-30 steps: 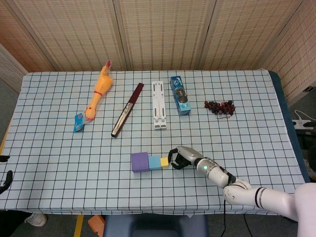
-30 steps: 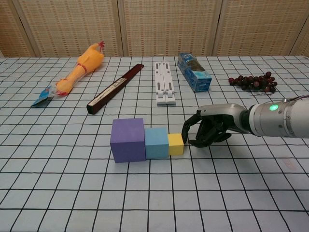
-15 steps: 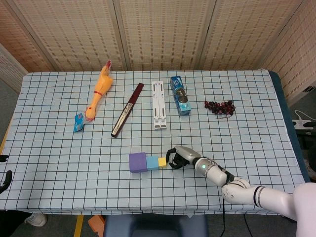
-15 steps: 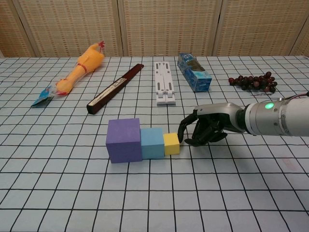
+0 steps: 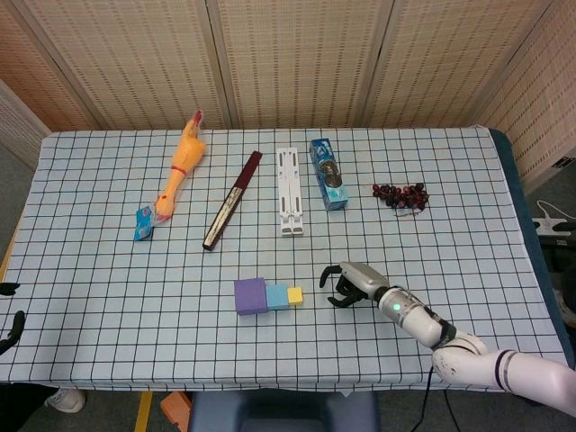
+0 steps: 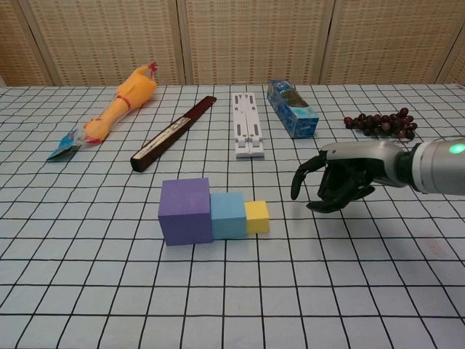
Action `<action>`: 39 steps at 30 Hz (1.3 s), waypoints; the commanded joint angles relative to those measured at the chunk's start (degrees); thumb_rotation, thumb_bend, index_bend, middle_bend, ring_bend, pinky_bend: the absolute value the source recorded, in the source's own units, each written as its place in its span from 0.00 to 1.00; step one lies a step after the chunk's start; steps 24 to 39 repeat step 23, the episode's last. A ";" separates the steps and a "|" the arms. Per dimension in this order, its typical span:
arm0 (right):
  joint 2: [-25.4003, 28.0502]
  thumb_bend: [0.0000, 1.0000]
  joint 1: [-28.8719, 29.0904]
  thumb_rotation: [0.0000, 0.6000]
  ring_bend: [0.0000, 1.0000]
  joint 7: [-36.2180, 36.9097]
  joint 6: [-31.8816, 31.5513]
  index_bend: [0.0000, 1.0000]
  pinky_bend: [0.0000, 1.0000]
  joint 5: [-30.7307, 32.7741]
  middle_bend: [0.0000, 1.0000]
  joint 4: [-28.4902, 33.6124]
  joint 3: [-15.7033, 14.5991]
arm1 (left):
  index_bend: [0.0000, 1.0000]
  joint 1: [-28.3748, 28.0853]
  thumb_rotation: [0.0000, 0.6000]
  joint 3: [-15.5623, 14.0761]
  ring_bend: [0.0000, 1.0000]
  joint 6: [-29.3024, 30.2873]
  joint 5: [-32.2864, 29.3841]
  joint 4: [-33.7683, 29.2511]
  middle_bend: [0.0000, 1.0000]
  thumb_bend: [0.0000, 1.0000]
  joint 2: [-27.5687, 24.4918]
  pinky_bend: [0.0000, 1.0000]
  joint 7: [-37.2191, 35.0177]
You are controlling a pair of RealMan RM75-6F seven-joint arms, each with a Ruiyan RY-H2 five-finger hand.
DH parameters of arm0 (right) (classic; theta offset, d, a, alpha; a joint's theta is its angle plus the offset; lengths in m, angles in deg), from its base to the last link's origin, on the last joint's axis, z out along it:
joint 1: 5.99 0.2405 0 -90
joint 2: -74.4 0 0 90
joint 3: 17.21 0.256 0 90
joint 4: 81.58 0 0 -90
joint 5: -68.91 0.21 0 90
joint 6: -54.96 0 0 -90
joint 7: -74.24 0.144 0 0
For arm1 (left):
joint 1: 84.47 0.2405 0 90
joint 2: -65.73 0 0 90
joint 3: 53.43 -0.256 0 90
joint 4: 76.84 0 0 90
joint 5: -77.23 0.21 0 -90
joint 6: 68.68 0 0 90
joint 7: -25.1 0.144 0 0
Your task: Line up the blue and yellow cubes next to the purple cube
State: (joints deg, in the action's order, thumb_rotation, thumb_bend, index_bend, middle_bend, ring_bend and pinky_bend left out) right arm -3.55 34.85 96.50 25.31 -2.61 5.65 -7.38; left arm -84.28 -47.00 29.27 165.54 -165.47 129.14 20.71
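Note:
The purple cube (image 5: 250,295), the blue cube (image 5: 276,296) and the small yellow cube (image 5: 294,294) stand in a row, touching, on the front middle of the checked table. The chest view shows the same row: purple cube (image 6: 186,211), blue cube (image 6: 228,215), yellow cube (image 6: 256,217). My right hand (image 5: 348,283) hovers just right of the row, a gap away from the yellow cube. It holds nothing, and the right hand (image 6: 338,184) has loosely curved fingers set apart from the thumb. Only dark tips of my left hand (image 5: 9,329) show at the left edge.
Across the back lie a rubber chicken (image 5: 180,167), a dark flat stick (image 5: 232,200), a white folding stand (image 5: 289,191), a blue snack pack (image 5: 328,174) and a bunch of dark grapes (image 5: 401,195). A small blue packet (image 5: 144,222) sits by the chicken.
My right hand first nudged the row of cubes slightly left, then drew back to the right and off the yellow cube. The cubes now sit still.

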 commanded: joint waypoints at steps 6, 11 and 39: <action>11.94 0.13 -18.96 1.00 0.56 -22.44 -31.08 0.39 0.72 1.34 0.60 8.80 -6.41 | 0.33 -1.61 1.00 -0.84 0.33 -3.33 0.22 -0.10 0.40 0.42 0.78 0.42 3.28; 8.10 0.11 -24.32 1.00 0.28 -33.45 -41.85 0.28 0.43 8.00 0.38 6.43 -6.34 | 0.33 -2.12 1.00 -1.57 0.33 -3.52 1.86 0.69 0.40 0.42 1.38 0.42 6.41; 6.42 0.08 -29.51 1.00 0.13 -31.64 -53.88 0.19 0.29 -1.61 0.23 4.52 -6.20 | 0.33 -3.27 1.00 -3.32 0.33 -6.48 2.94 -0.17 0.39 0.42 2.23 0.43 10.64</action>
